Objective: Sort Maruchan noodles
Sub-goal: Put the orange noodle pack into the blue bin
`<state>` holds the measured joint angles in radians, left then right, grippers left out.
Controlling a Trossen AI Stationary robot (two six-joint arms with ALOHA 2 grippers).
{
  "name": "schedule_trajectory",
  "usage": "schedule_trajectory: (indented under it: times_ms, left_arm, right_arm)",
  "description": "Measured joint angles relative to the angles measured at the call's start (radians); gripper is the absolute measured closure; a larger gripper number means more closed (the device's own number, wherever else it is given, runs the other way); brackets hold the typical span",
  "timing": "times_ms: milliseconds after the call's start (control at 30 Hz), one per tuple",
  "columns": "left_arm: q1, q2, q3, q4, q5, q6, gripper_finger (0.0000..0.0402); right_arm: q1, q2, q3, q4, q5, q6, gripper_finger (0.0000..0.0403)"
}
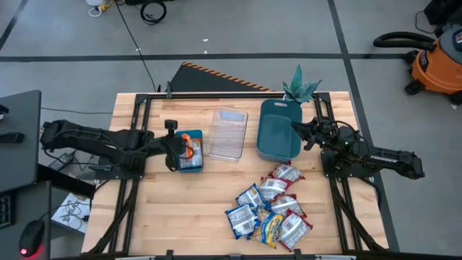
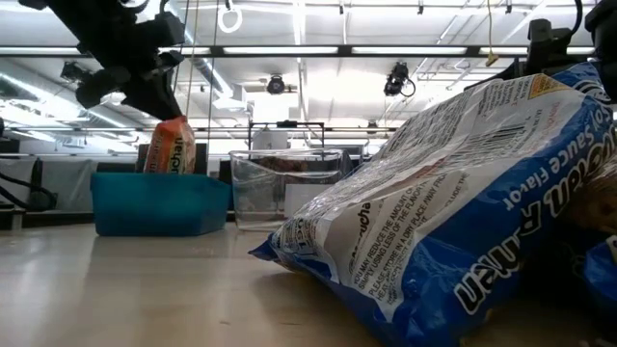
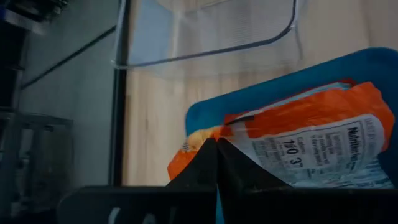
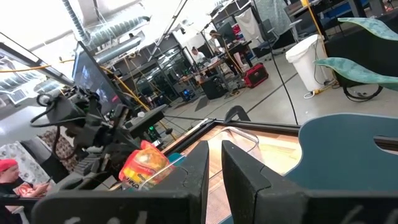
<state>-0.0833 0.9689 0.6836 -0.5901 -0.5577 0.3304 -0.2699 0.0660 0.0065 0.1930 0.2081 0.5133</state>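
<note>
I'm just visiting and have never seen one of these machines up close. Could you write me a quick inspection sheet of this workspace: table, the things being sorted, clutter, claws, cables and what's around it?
Surface: wooden table, bare at the near left.
Job's things: a pile of noodle packets at the near right; one orange packet at the small blue bin.
Clutter: clear container and large teal bin, both look empty; a green paper plant at the far edge.
Claws: left claw shut on the orange packet over the small blue bin; right claw waits at the large teal bin's rim, fingers close together.
Cables: a black cable across the floor.
Surroundings: an orange shop vacuum to the far right; a workshop with people beyond.
</note>
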Motion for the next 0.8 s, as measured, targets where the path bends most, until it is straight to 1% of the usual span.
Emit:
schedule_trajectory:
  times_ms: [33,100,167,233,333,400,467,600,700,800]
  left_arm:
    - [0.005,-0.007,0.005,0.004,-0.002,0.024,0.0401]
    - [0.017,-0.011,0.015,0.064,0.0,0.056,0.0401]
    - [0.029,-0.018,0.018,0.104,0.031,0.074,0.0401]
    - [0.043,-0.017,0.018,0.138,0.066,0.07,0.0401]
    - [0.07,-0.015,0.004,0.136,0.124,0.02,0.0401]
    - [0.083,-0.014,-0.023,0.128,0.149,-0.012,0.0401]
    - [0.085,-0.014,-0.04,0.093,0.149,-0.038,0.0401]
    - [0.085,-0.014,-0.044,0.01,0.146,-0.085,0.0401]
    - [0.084,-0.017,-0.043,-0.005,0.147,-0.12,0.0401]
    - [0.084,-0.018,-0.042,-0.03,0.148,-0.193,0.0398]
  right_arm:
    - [0.0,0.0,0.0,0.0,0.0,0.0,0.0353]
    - [0.0,0.0,0.0,0.0,0.0,0.0,0.0353]
    - [0.0,0.0,0.0,0.0,0.0,0.0,0.0353]
    - [0.0,0.0,0.0,0.0,-0.001,0.0,0.0353]
    - [0.0,0.0,0.0,0.0,-0.001,0.0,0.0353]
    - [0.0,0.0,0.0,0.002,0.0,0.0,0.0353]
    - [0.0,0.0,0.0,0.0,0.0,0.0,0.0353]
    - [0.0,0.0,0.0,0.001,-0.001,0.0,0.0353]
    - [0.0,0.0,0.0,0.001,-0.001,0.0,0.0353]
    - [0.0,0.0,0.0,0.001,-0.001,0.0,0.0353]
